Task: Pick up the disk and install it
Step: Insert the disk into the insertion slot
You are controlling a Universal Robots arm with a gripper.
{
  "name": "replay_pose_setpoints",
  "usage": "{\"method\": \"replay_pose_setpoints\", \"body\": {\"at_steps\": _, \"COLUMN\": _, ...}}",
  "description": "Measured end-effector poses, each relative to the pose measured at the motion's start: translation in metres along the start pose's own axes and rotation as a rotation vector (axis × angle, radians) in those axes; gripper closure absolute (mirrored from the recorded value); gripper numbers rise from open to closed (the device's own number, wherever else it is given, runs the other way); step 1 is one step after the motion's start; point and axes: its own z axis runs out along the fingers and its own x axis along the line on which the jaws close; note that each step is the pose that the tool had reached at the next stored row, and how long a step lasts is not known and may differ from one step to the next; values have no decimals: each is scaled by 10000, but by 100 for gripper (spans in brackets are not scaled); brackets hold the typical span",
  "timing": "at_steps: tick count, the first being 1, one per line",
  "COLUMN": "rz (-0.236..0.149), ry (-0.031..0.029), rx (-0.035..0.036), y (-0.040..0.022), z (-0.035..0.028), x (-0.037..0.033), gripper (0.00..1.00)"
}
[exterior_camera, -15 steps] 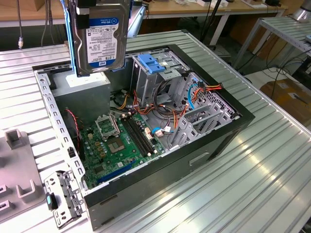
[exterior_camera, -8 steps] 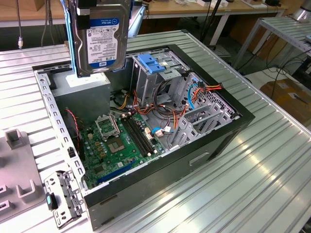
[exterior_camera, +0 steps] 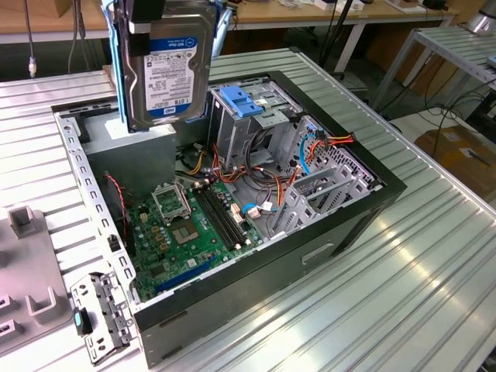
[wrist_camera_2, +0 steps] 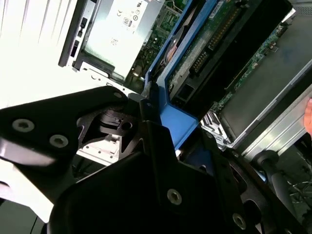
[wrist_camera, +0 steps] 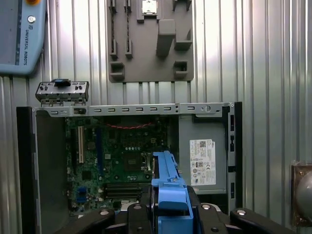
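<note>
Tool (wrist_camera_2: 161,146) is all matte black, chunky and angular, with shiny silver screws (wrist_camera_2: 174,196) dotted around the body.

Upright disk (exterior_camera: 167,70), white label (blue band), blue side rails, aloft over the computer case (exterior_camera: 232,306)

Label (exterior_camera: 165,74) on the disk (exterior_camera: 198,35): white, blue band at its lower end, lines of small black print. Sticker (wrist_camera: 203,162) on the power supply (wrist_camera: 186,141): white, small print and marks. Pendant (wrist_camera: 19,48): lettering along its edge. I read none off.
</note>
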Motion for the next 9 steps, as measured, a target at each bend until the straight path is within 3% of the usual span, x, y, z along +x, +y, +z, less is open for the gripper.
{"method": "replay_pose_setpoints", "body": {"at_steps": 9, "rz": 1, "ry": 23, "rx": 2, "y": -23, "z": 14, "x": 350, "gripper": 63}}
